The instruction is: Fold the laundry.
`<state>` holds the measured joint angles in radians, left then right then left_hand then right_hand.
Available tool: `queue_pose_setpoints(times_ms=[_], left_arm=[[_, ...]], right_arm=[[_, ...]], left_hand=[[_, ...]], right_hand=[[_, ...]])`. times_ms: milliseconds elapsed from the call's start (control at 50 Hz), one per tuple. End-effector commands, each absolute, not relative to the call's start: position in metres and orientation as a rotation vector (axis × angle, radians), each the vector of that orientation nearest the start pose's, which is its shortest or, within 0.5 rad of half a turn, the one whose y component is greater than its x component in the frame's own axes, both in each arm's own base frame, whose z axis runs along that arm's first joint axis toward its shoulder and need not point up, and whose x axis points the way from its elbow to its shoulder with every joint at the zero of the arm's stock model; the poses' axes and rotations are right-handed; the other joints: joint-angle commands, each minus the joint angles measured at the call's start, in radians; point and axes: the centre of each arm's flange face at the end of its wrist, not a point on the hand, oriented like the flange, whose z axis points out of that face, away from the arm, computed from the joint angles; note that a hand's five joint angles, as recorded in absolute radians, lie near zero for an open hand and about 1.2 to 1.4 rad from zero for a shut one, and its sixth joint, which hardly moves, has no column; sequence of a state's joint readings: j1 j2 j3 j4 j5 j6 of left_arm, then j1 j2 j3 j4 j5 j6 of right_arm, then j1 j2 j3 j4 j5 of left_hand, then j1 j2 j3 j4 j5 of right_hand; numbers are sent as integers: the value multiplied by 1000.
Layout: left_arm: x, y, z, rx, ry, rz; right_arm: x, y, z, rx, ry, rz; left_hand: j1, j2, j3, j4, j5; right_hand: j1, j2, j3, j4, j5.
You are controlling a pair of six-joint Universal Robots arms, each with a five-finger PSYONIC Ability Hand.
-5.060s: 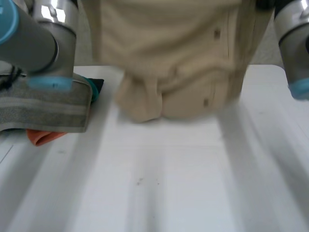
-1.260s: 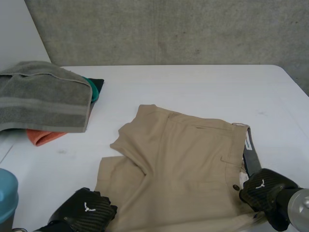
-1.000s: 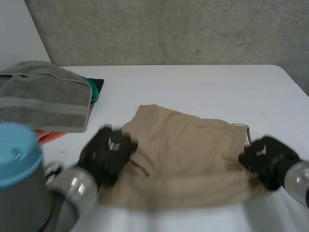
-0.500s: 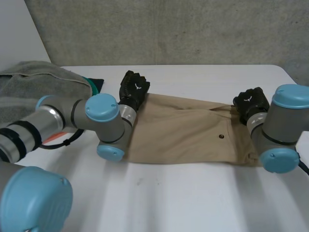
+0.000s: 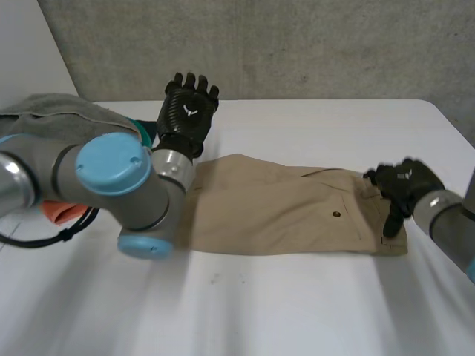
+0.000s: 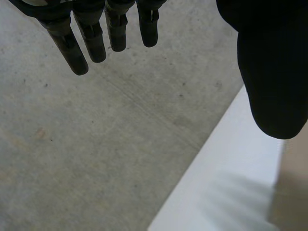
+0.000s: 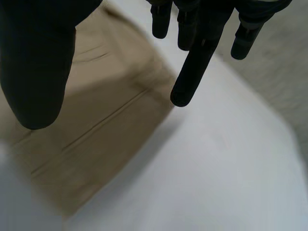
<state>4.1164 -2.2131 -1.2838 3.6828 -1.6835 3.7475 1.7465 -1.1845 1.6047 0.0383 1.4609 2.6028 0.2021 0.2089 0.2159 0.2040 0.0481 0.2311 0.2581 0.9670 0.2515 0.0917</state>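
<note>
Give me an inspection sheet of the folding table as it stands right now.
Surface: white table, small dark specks near front.
Job's things: tan fabric trousers, folded flat, mid-table.
Clutter: grey towel over orange cloth and teal cloth, at left.
Hands: left hand in the air beyond the trousers, fingers straight; right hand open above their right end.
Cables: black one hanging in a loose loop from the left arm.
Surroundings: grey concrete wall behind.

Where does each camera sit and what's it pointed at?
Head view: behind, between the arms, looking down at the white table; both arms, left hand, right hand.
Left wrist view: on that wrist, facing the concrete wall past straight fingers.
Right wrist view: on that wrist, facing the tan trousers past its fingers.
All share trousers and table.
</note>
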Motion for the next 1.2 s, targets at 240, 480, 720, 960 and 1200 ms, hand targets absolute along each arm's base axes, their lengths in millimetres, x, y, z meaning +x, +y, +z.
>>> queue_pose_setpoints(times_ms=[240, 480, 720, 960, 1200], left_arm=[[-340, -279, 185, 1030, 1840, -2289], [-326, -263, 217, 989, 1796, -2345], [-310, -253, 230, 921, 1830, -2376], [-298, -251, 248, 846, 1812, -2422], [-318, -254, 285, 779, 1750, -2598]], right_arm=[[164, -318, 137, -947, 2634, -1790], [159, -318, 196, -1373, 2529, -2123], [334, -224, 189, -1917, 1472, -2179], [381, -184, 153, -2068, 1158, -2026], [324, -233, 254, -939, 1643, -1861]], left_hand=[[-28, -34, -41, -29, -48], [-28, -34, -41, -29, -48], [-28, -34, -41, -29, -48], [-28, -34, -41, -29, -48], [-28, -34, -41, -29, -48]], right_hand=[[1165, 1138, 429, 1145, 1130], [1165, 1138, 429, 1145, 1130], [1165, 1138, 429, 1145, 1130], [85, 58, -651, 65, 50], [-57, -84, -792, -77, -92]])
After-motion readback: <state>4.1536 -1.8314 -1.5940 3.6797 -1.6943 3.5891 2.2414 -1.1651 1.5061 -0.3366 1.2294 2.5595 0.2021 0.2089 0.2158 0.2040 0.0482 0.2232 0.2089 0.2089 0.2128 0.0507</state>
